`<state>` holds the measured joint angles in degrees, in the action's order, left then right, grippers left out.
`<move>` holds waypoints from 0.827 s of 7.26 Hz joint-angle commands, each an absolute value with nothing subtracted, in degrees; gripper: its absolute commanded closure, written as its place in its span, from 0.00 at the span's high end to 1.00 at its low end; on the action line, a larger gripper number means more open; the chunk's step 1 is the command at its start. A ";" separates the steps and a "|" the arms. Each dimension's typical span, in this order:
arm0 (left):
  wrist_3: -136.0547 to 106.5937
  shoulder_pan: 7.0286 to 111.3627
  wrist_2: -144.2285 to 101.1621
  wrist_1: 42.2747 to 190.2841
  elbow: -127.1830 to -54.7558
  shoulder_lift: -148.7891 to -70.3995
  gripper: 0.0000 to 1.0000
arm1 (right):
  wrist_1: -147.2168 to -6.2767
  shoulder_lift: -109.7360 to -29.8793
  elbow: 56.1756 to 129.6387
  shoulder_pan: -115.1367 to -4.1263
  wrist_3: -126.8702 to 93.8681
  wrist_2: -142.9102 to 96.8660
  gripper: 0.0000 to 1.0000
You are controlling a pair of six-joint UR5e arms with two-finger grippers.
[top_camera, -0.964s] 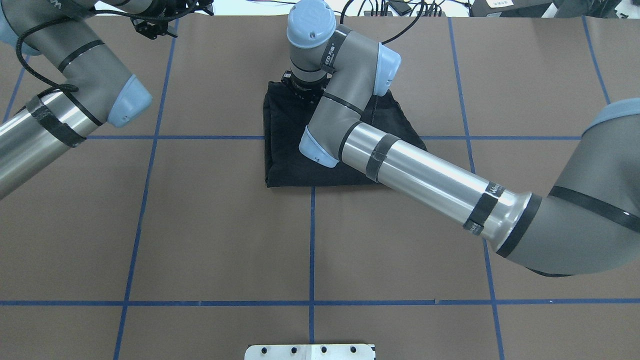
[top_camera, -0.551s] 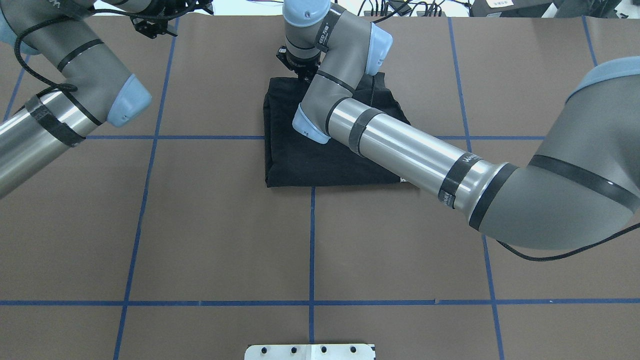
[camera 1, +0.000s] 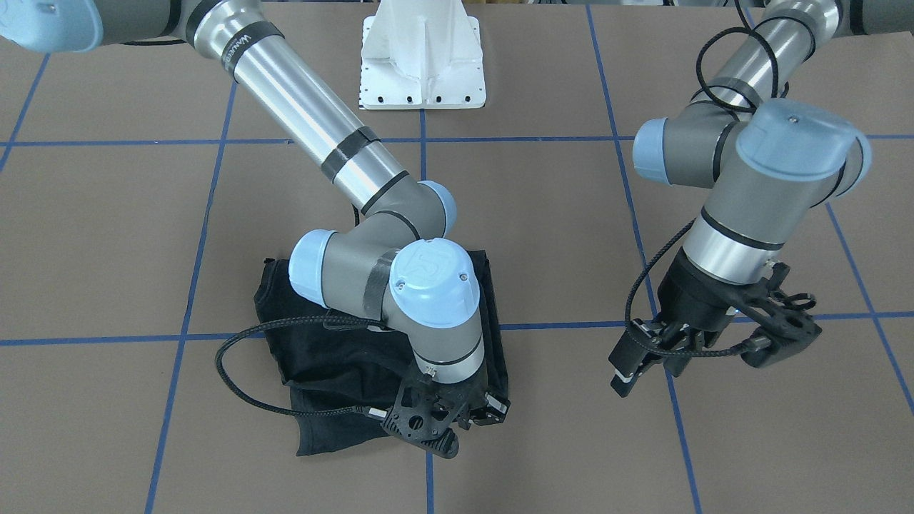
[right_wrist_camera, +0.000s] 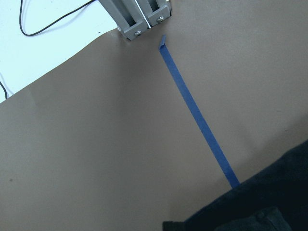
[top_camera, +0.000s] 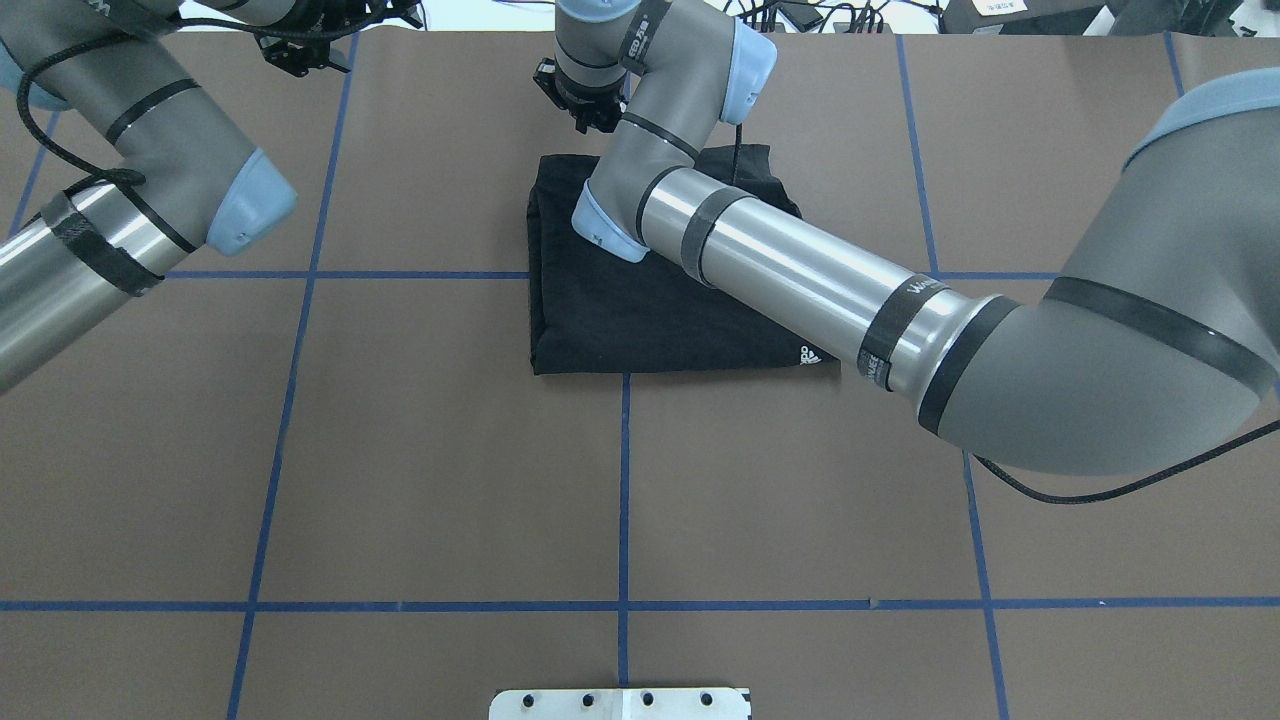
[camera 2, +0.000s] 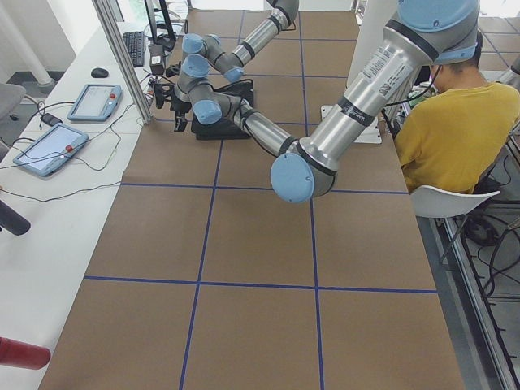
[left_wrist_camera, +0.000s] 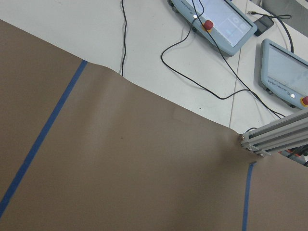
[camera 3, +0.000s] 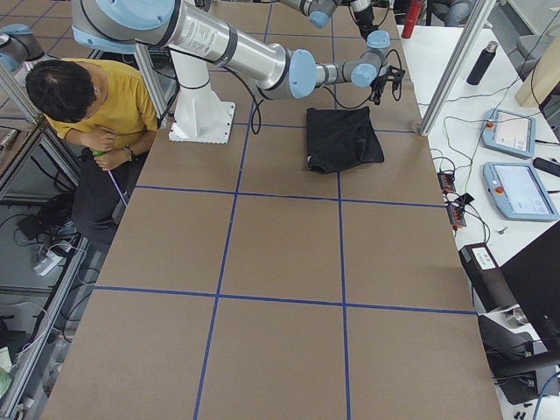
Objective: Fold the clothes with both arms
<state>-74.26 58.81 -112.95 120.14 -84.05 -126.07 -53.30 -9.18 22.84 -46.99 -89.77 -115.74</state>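
Black T-shirt (top_camera: 640, 320) folded, roughly rectangular, far-centre on counter (top_camera: 400, 450); long axis runs left-right. Right arm (top_camera: 800, 280) bent over it, right tool (top_camera: 588, 108) at far edge. Left tool (camera 1: 628, 375) well apart. Jaw gap, the 2 tools: left open, right cannot tell.

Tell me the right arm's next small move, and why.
Probably lift the right gripper clear and pull it back: the black T-shirt already lies folded in a rectangle, and the gripper hangs at its far edge, seemingly gripping no cloth.
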 commanded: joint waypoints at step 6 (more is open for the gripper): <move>-19.21 78.03 -129.09 120.94 -90.79 -101.80 1.00 | -72.07 -78.42 92.18 -72.98 -44.24 -136.83 0.19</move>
